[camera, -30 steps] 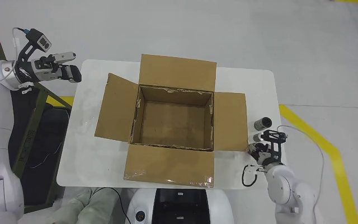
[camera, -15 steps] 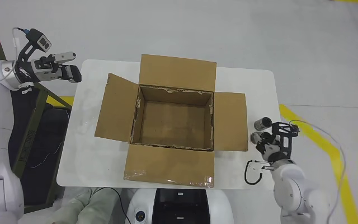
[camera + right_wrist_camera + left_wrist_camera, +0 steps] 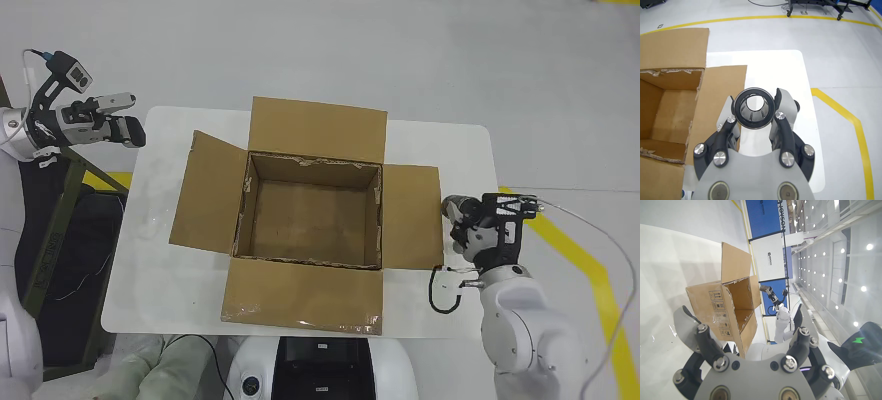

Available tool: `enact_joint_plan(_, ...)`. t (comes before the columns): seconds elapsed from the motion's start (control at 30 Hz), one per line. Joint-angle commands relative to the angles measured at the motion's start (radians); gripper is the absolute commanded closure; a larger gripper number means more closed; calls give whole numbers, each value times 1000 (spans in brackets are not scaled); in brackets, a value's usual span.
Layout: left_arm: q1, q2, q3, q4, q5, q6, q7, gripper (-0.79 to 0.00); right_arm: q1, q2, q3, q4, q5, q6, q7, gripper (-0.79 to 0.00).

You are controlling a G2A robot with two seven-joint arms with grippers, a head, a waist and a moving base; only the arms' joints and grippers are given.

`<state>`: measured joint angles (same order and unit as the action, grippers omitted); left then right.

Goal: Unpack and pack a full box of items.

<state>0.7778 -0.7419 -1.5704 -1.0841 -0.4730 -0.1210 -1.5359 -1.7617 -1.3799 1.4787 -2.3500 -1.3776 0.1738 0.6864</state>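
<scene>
While left tool (image 3: 742, 313) gapes wide and empty, right tool (image 3: 754, 98) clamps hollow metal cylinder (image 3: 745, 116) just beside box flap (image 3: 725, 85).

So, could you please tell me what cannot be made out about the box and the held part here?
Metal cylinder: outer side covered by the right claw, right wrist view; too small in the top view.
Cardboard box: part cut off by the frame edge, right wrist view.
Box side labels: too small, left wrist view.
Table under the flaps: hidden by the box, top view.
</scene>
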Motion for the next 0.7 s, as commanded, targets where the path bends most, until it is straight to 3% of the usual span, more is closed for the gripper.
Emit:
enact_joint_plan(0.0, 0, 0, 0, 0, 0, 0, 0, -785, 31, -1, -23, 0, -11, 7, -6, 0)
enact_joint_plan(0.43, 0, 0, 0, 0, 0, 0, 0, -785, 196, -11, -202, 4, -34, -17, 63, 0)
enact_joint_plan(0.67, 0, 0, 0, 0, 0, 0, 0, -785, 311, -25, -341, 97, -44, -11, 101, 0)
